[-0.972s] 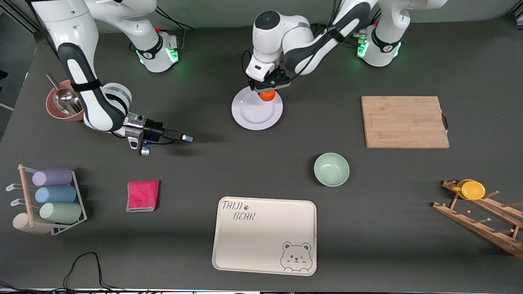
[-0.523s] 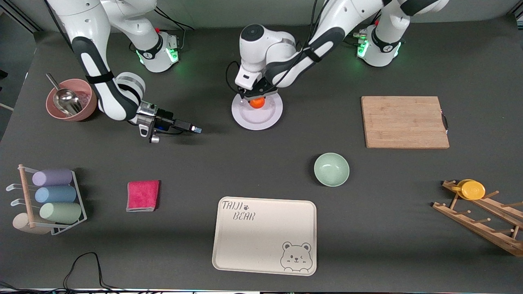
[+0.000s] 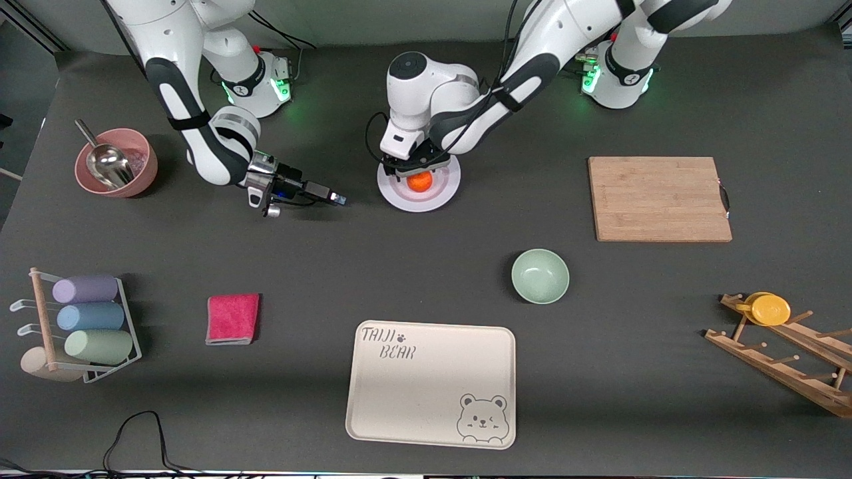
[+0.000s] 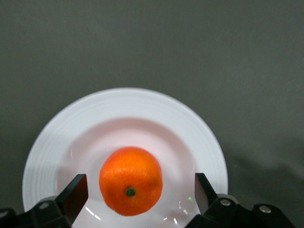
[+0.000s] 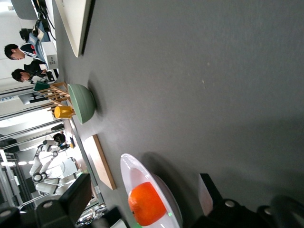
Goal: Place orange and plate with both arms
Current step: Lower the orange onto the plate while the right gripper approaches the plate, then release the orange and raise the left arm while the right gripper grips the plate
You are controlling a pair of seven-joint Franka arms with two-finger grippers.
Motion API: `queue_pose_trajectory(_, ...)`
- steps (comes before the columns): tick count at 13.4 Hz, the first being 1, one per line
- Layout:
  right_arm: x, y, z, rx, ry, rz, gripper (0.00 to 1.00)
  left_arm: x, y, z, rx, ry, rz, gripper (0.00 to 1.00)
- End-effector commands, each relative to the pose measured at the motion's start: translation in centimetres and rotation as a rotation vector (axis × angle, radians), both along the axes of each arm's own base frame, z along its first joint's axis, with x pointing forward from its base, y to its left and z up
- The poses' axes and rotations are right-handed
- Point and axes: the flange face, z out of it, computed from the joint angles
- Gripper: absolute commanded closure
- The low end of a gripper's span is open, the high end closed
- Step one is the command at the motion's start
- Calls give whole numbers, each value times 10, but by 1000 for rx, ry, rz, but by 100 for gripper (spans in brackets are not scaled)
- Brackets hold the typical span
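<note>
A: Two arms in frame. Where is the orange (image 3: pixel 420 181) relative to the plate (image 3: pixel 444 195)?

B: It rests on the plate, about at the plate's centre. In the left wrist view the orange (image 4: pixel 130 181) sits in the plate's (image 4: pixel 123 102) pink-tinted well with its green stem dot showing.

A: Left gripper (image 3: pixel 414 169)?

B: Directly over the plate, low, fingers spread on either side of the orange. In the left wrist view a visible gap separates each finger (image 4: pixel 75 194) from the fruit; no contact.

A: Right gripper (image 3: pixel 333 197)?

B: Beside the plate, toward the right arm's end of the table (image 3: pixel 426 266), pointing at the plate. Its wrist view shows the fingers (image 5: pixel 76 196) parted, nothing between them, with the orange (image 5: pixel 146 203) and the plate (image 5: pixel 127 173) ahead.

A: Other items, referenced to the plate?

B: Green bowl (image 3: pixel 540 276) nearer the front camera than the plate, toward the left arm's end. Cream bear tray (image 3: pixel 431 384) nearer the camera again. Wooden cutting board (image 3: pixel 659 198) beside the plate toward the left arm's end, well apart. Pink bowl (image 3: pixel 142 159) holding a metal scoop (image 3: pixel 105 159) lies toward the right arm's end, well apart from the plate. Red cloth (image 3: pixel 232 319) nearer the camera than the plate, toward the right arm's end.
</note>
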Motion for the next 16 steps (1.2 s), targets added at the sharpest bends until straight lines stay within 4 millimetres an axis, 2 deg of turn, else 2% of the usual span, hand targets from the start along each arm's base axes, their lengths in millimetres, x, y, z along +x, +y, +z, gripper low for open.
queue_pose_trajectory(1, -14, 16, -4, -20, -16, 7, 0, 31, 45, 80, 22, -28, -41, 0)
queue_pose_trajectory(3, -23, 29, -11, 11, -16, 26, 0, 72, 101, 134, 62, 49, -158, 0)
queue_pose_trajectory(5, -36, 60, -12, 111, -6, 63, 0, 109, 168, 192, 60, 72, -216, 0)
queue_pose_trajectory(6, -39, 66, -14, 139, -4, 65, 0, 125, 203, 217, 46, 77, -239, 0)
queue_pose_trajectory(8, -50, 72, -25, 122, -60, 105, 0, 160, 286, 251, -15, 106, -264, 0)
queue_pose_trajectory(10, -57, 73, -39, 131, -102, 134, 0, 181, 377, 279, -33, 107, -303, 0)
queue_pose_trajectory(12, -58, 72, -41, 123, -137, 156, 0, 185, 460, 305, -26, 93, -359, 0)
queue_pose_trajectory(13, -58, 72, -42, 122, -142, 160, 0, 180, 493, 318, 1, 73, -406, 0)
queue_pose_trajectory(14, -59, 73, -44, 124, -143, 164, 0, 173, 513, 334, 69, 48, -452, 0)
queue_pose_trajectory(16, -59, 75, -43, 128, -165, 178, 0, 148, 521, 358, 123, 57, -454, 0)
